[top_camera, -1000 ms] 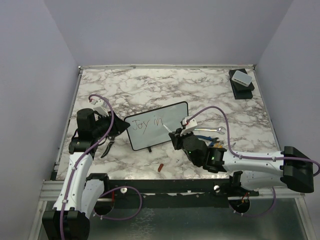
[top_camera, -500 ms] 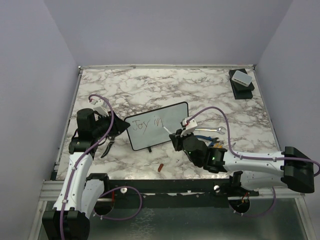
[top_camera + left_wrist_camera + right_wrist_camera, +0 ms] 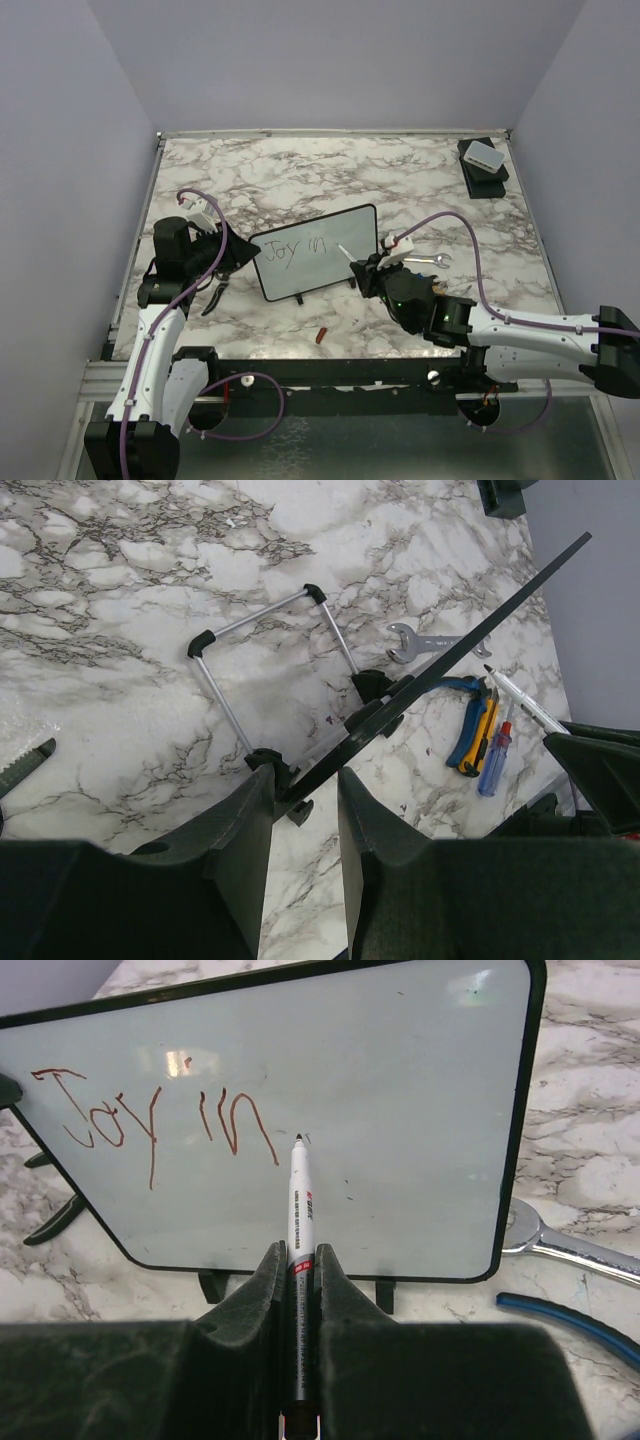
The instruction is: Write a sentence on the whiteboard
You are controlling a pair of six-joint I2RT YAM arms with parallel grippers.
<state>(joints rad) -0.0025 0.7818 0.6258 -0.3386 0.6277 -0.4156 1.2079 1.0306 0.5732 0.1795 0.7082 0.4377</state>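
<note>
The whiteboard (image 3: 315, 250) stands tilted on its wire stand at mid-table, and I see it edge-on (image 3: 480, 630) in the left wrist view. Its sentence reads "Joy in" (image 3: 150, 1125) in dark red strokes on the upper left of the board (image 3: 400, 1110). My left gripper (image 3: 305, 780) is at the board's lower left corner, its fingertips part open around that edge. My right gripper (image 3: 297, 1250) is shut on a white marker (image 3: 300, 1200). The marker's tip points at the board just right of "in"; whether it touches I cannot tell.
A silver wrench (image 3: 425, 260) lies right of the board. Blue and yellow hand tools (image 3: 475, 730) and a screwdriver (image 3: 497, 765) lie by the right arm. A small red piece (image 3: 321, 336) sits near the front edge. A black block with a white box (image 3: 483, 160) is at the back right.
My right arm has shifted to the right, carrying the marker tip from the word "in" towards the board's blank middle. The left arm and the board have not moved.
</note>
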